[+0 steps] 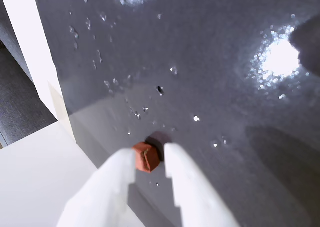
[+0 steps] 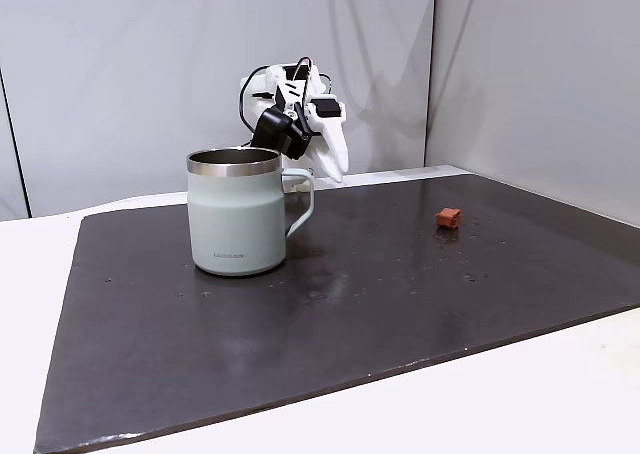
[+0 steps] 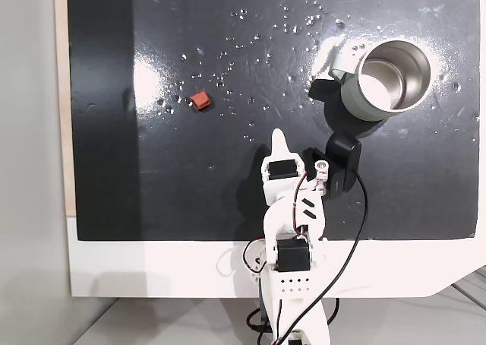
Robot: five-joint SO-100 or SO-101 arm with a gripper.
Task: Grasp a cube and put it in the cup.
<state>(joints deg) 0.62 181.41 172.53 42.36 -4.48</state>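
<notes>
The tiny reddish-orange cube [image 1: 146, 157] lies on the dark mat, seen through the gap between my two white fingers [image 1: 117, 179]. My gripper [image 1: 149, 156] stands slightly open, with nothing held. In both fixed views the cube [image 2: 449, 217] [image 3: 200, 100] sits alone, well apart from my gripper [image 2: 338, 170] [image 3: 279, 138], which hangs above the mat and points down toward it. The pale grey-green cup [image 2: 238, 219] [image 3: 351, 96] stands upright with its steel rim up and its handle turned toward the arm.
A dark, shiny mat [image 2: 400, 294] with small specks covers most of the white table [image 3: 152, 269]. The arm's base [image 3: 292, 280] stands at the table's edge. Grey walls [image 2: 120, 74] rise close behind the table.
</notes>
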